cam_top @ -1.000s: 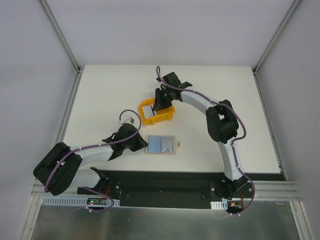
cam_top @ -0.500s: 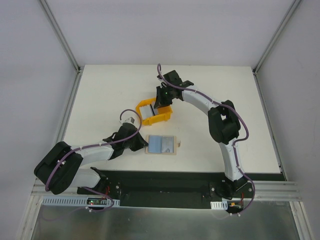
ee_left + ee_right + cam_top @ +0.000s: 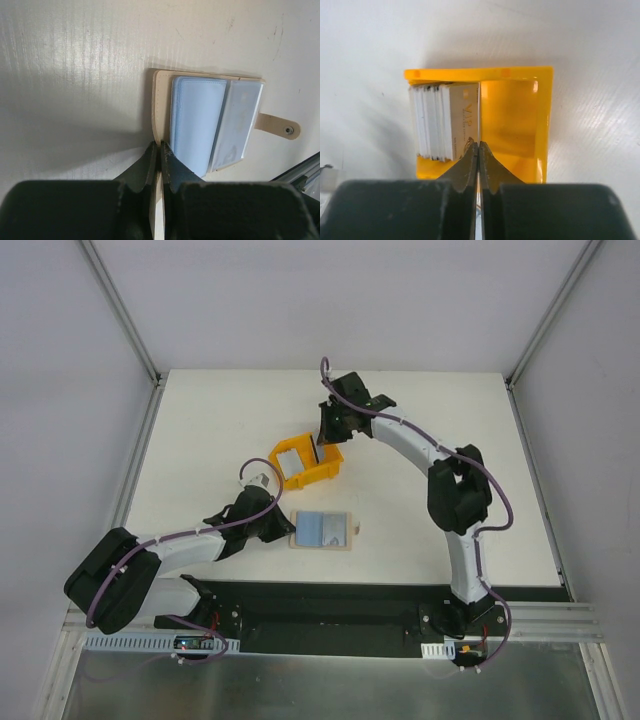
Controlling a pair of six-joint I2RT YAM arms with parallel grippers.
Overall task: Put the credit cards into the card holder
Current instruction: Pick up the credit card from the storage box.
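The card holder (image 3: 207,120) lies open and flat on the white desk (image 3: 200,440), near its front edge and between the two arms. Its beige cover faces down. Its clear, pale-blue sleeves (image 3: 197,122) face up, and the snap tab (image 3: 277,126) sticks out on the side away from the left arm.

The left tool (image 3: 159,146) is clenched, with its fingertips together on the beige rim at the holder's near-left edge. A thin strip of beige shows in the slit between the fingers. The wrist view does not show whether the rim is pinched or only pressed down.

Farther back on the desk, apart from the holder, sits a small yellow bin (image 3: 515,120). The credit cards (image 3: 432,122) stand on edge in a tight stack against one side of it, and the other half is bare yellow.

The right tool (image 3: 479,146) reaches into the bin from the back right. Its fingers are clenched on the outermost card (image 3: 462,120), the one on the side of the stack next to the bare half. That card's thin edge runs straight into the seam between the fingertips. Printing shows on the face of the next card in the stack but is too slanted to read in full.

In the overhead view the right arm arches over the back of the desk to the bin, and the left arm lies low toward the holder.
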